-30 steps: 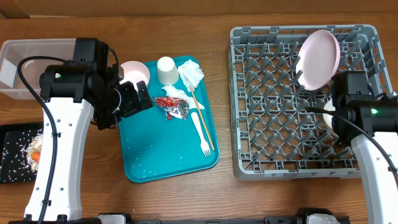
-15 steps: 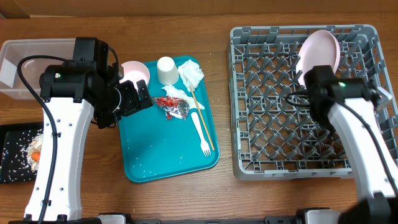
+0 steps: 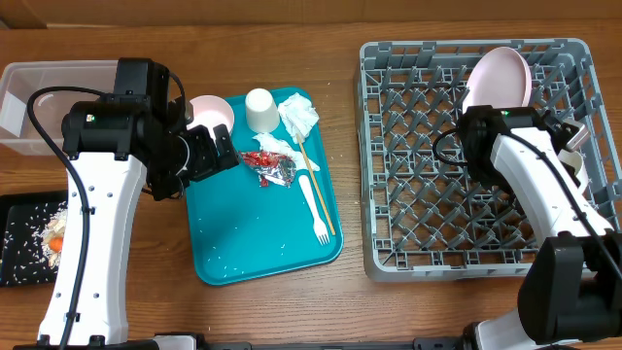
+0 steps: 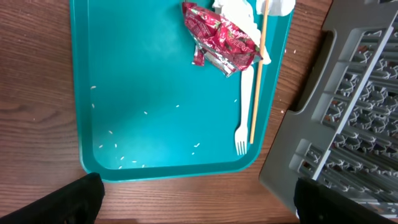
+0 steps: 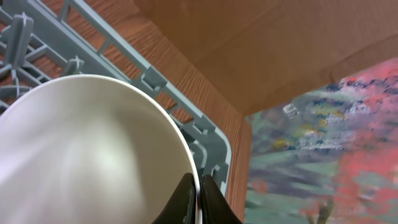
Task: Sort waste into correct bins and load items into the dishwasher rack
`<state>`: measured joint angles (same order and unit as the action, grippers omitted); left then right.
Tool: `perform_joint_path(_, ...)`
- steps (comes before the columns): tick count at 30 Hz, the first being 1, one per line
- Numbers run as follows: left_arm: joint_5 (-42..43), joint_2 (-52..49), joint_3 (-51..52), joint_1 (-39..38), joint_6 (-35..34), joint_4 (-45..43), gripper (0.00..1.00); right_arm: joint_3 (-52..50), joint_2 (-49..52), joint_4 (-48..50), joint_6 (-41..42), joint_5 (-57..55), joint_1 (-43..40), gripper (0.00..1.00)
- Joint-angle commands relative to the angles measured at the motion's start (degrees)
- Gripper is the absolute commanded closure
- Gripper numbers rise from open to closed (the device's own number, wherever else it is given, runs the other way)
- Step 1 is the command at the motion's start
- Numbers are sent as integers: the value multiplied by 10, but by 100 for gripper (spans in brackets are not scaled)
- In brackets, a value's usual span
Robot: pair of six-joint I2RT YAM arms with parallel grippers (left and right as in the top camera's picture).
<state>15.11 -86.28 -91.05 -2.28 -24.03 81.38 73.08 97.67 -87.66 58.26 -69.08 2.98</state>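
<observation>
Already over the right side of the dishwasher rack [image 3: 428, 146] a second ago, my right arm now bends across the grey pegs, with its wrist turned back toward the rack's right side. My left arm has not budged. The left gripper [image 4: 199, 200] hangs over the teal serving tray [image 4: 155, 112], fingers spread wide and holding nothing. The right gripper [image 5: 199, 190] is pinched tight on the rim of a small white bowl [image 5: 93, 155]. The bowl sits at the rack's right edge, near the round plate [image 3: 501, 83] already standing on edge among the pegs.

I read this as the bowl being brought to its slot and not yet let go. It looks smooth and glossy, clean inside, and is tilted with its hollow toward the wrist camera. Whether it rests on the pegs I cannot tell.

Waiting on the tray are a second bowl [image 3: 212, 114], a cup [image 3: 260, 109], napkins [image 3: 297, 115], a foil wrapper [image 4: 217, 37], a fork [image 4: 244, 118] and a chopstick [image 4: 258, 68].
</observation>
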Motion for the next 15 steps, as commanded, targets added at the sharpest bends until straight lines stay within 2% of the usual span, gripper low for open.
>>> perform_joint_path(1,-5,-3,3,-4,-8,-2,0,13,2,1,-12,-40,2,96)
perform_joint_path(15,-5,-3,3,-4,-8,-5,0,11,2,-23,-15,22,11,96)
